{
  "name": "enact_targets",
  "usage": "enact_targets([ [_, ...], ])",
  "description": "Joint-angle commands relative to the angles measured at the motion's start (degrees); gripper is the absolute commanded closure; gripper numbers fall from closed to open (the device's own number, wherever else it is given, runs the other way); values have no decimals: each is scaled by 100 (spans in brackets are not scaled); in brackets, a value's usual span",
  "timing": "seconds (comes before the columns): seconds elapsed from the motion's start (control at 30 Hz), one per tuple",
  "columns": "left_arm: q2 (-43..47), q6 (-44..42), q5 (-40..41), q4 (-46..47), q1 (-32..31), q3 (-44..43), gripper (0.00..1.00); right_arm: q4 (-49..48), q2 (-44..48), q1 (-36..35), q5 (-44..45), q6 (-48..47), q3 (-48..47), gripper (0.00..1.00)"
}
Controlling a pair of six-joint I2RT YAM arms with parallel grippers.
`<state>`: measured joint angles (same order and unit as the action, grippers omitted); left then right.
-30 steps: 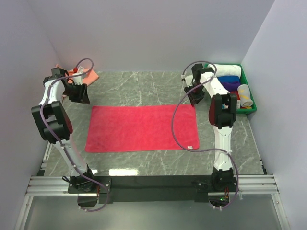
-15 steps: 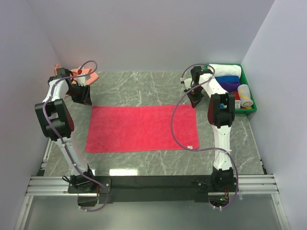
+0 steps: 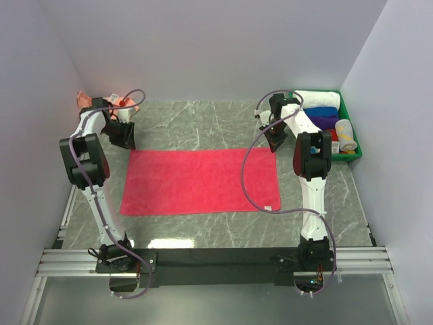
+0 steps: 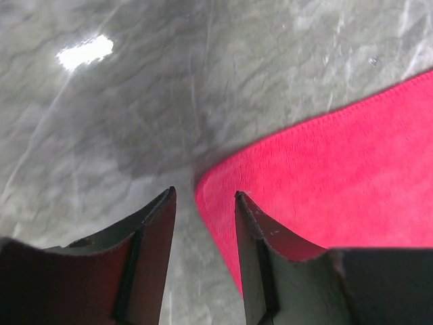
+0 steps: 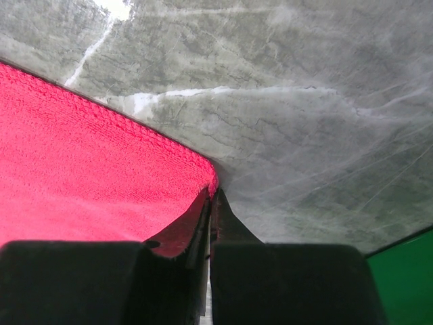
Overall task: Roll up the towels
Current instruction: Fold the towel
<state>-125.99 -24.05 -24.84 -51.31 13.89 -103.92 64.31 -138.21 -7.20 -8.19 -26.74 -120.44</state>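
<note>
A crimson pink towel (image 3: 199, 181) lies flat in the middle of the table. My left gripper (image 3: 126, 142) hovers open at its far left corner. In the left wrist view that corner (image 4: 216, 183) sits just ahead of the gap between the fingers of the gripper (image 4: 203, 194), apart from them. My right gripper (image 3: 274, 147) is at the far right corner. In the right wrist view the gripper (image 5: 211, 193) is shut, with the towel's (image 5: 88, 162) corner pinched at its tips.
A green tray (image 3: 354, 150) at the back right holds rolled white (image 3: 318, 98), blue (image 3: 323, 112), purple (image 3: 326, 122) and yellow (image 3: 346, 134) towels. A salmon orange towel (image 3: 124, 102) lies crumpled at the back left corner. The tray's green edge (image 5: 406, 277) shows beside my right gripper.
My right gripper has closed on the towel's far right corner. My left arm has swung in and brought its gripper nearer the far left corner.
</note>
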Motion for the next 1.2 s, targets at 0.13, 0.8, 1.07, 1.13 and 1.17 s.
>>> enact_targets([
  [0.13,-373,15,225,-11,-238,-340,55,20,14,-44,-43,-59,-181,100],
  [0.8,-417,49,190,-46,-88,-425,95,-182,40,-36,-131,55,-181,100],
  [1.07,-760,191,59,-81,-79,-1393,100,-323,-110,-27,54,160,-989,100],
  [1.13,-699,129,23,-116,-62,-1517,99,-410,13,-18,98,134,-990,100],
  [1.17,-655,120,-20,-90,-27,-1482,99,-437,83,-18,107,117,-964,100],
])
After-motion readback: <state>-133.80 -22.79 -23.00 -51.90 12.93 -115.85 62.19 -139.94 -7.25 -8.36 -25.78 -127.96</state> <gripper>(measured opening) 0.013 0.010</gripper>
